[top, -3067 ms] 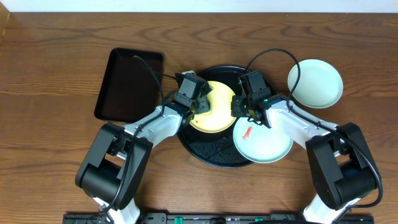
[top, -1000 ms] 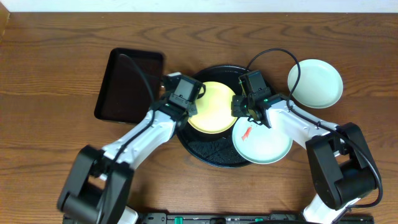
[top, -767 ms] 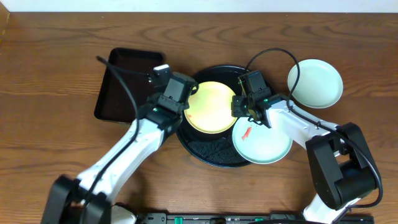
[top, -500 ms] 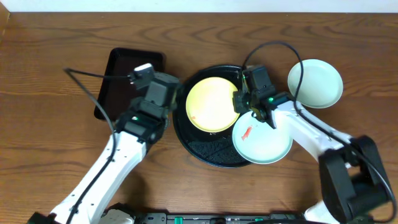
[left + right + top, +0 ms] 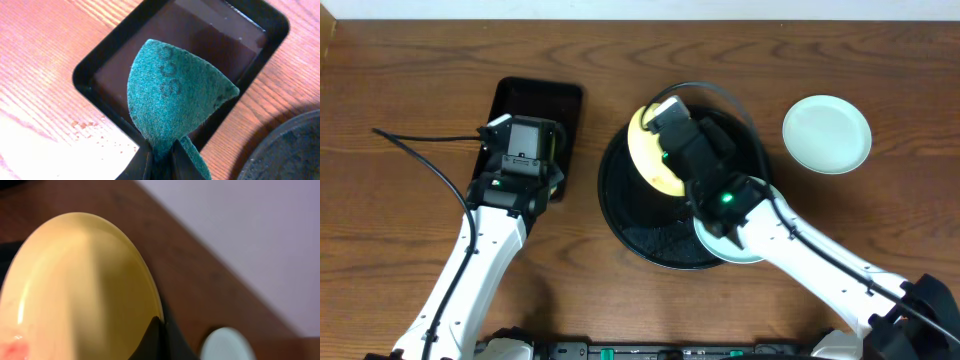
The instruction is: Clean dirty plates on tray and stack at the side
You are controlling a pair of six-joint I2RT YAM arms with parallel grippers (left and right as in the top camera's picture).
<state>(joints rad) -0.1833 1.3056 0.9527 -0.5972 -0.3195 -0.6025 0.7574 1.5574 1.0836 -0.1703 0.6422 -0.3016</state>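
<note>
1. Change since the earlier overhead view: the left arm has swung away from the round black tray (image 5: 620,215) and now stands over the rectangular black tray (image 5: 535,100). The right arm has reached across the round tray, and the yellow plate (image 5: 648,165) has gone with it towards the back left.
2. Left gripper (image 5: 162,157): jaws pressed together on the lower corner of a green scouring pad (image 5: 175,95). The pad is folded, stands up from the fingertips, and hangs above the rectangular tray's floor.
3. Right gripper (image 5: 159,330): clamped on the rim of the yellow plate, over the round tray. A red smear (image 5: 15,347) shows on the plate's face at the lower left of the wrist view. Whether the plate's far edge touches the tray cannot be told.
4. Blue-green plate (image 5: 720,250): at the front right of the round tray, mostly hidden under the right arm, in the same place as before.
5. Pale plate (image 5: 826,133): flat on the wooden table (image 5: 420,80), at the right, well apart from the round tray, unmoved.
6. Rectangular tray: left of the round tray, the two apart.
</note>
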